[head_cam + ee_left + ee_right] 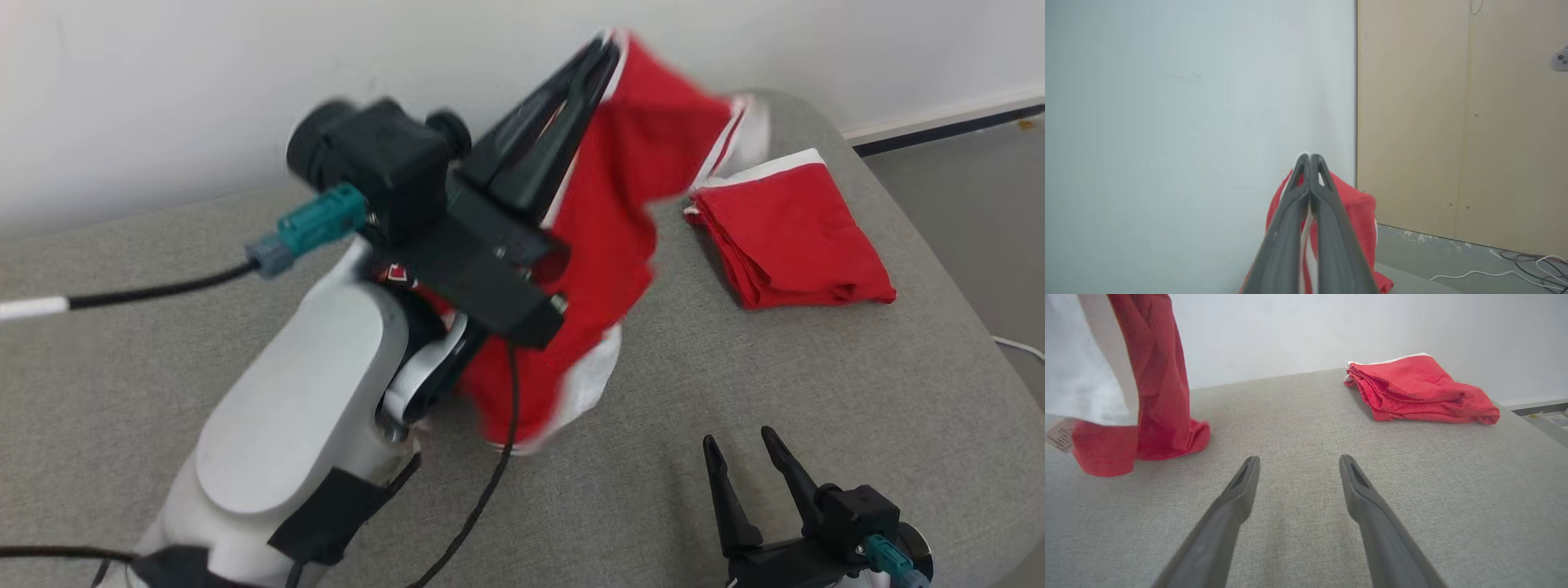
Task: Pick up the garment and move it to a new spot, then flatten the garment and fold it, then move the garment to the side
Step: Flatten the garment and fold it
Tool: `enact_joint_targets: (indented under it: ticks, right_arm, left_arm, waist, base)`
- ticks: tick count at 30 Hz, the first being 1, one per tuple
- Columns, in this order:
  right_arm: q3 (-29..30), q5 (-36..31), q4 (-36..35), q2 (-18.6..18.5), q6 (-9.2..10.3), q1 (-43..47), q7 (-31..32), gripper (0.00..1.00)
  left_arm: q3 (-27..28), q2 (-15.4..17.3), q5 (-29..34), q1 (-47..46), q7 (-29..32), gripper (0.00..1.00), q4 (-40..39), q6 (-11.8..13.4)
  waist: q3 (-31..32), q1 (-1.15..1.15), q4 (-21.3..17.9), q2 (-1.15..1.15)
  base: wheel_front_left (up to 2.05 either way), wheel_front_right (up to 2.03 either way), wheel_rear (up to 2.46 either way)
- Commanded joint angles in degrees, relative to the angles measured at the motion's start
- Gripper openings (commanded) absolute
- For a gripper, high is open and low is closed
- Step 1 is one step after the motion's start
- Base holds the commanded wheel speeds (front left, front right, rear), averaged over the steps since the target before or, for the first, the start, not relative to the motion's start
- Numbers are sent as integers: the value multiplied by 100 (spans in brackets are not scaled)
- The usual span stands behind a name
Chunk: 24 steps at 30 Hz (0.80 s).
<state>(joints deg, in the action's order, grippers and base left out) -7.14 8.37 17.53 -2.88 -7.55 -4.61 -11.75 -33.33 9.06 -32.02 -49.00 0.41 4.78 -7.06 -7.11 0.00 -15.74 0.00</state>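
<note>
head view: left end effector (602,49) clenched on the hanging red garment (629,171); right end effector (739,441) released, empty.

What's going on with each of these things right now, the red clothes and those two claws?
held red garment: lifted, hanging from the left gripper, lower end swinging over the grey cushion.
folded red garment: lying folded on the cushion, untouched.
left gripper: shut on the held red garment.
right gripper: open, empty, low over the cushion.
</note>
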Motion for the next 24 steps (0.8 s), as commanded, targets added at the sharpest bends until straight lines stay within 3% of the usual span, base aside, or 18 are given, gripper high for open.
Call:
enact_joint_targets:
  ticks: [1,5,10,17,22,23,24]
  right_arm:
    - [24,39,20,1,13,-12,-38,100]
    - [68,7,67,1,13,-53,-58,100]
    - [0,11,85,1,13,-80,-76,100]
    - [15,-44,68,0,14,-89,-55,100]
    - [6,-115,23,1,13,-158,-8,100]
    - [-13,-135,21,2,13,-171,3,100]
    - [-30,-147,18,0,13,-190,10,100]
  left_arm:
    - [42,-101,-85,-251,-107,0,-115,-11]
    - [202,-322,-251,-629,-393,0,-331,-9]
    - [597,-419,-594,-430,-784,0,-401,257]
    - [1056,147,-935,1090,-847,0,440,642]
    - [1343,407,-1047,1652,-1105,0,1371,735]
    - [1425,418,-1074,1697,-1193,4,1614,760]
    - [1483,448,-1055,1726,-1261,29,1858,810]
  waist:
    - [-5,0,-20,0]
    - [15,0,48,0]
    - [35,0,242,0]
    - [-72,0,602,0]
    - [-178,0,794,0]
    - [-192,0,833,0]
    - [-202,0,858,0]
  base:
    - [0,0,0]
    - [0,0,0]
    - [0,0,0]
    - [0,0,0]
    - [0,0,0]
    - [0,0,0]
    - [0,0,0]
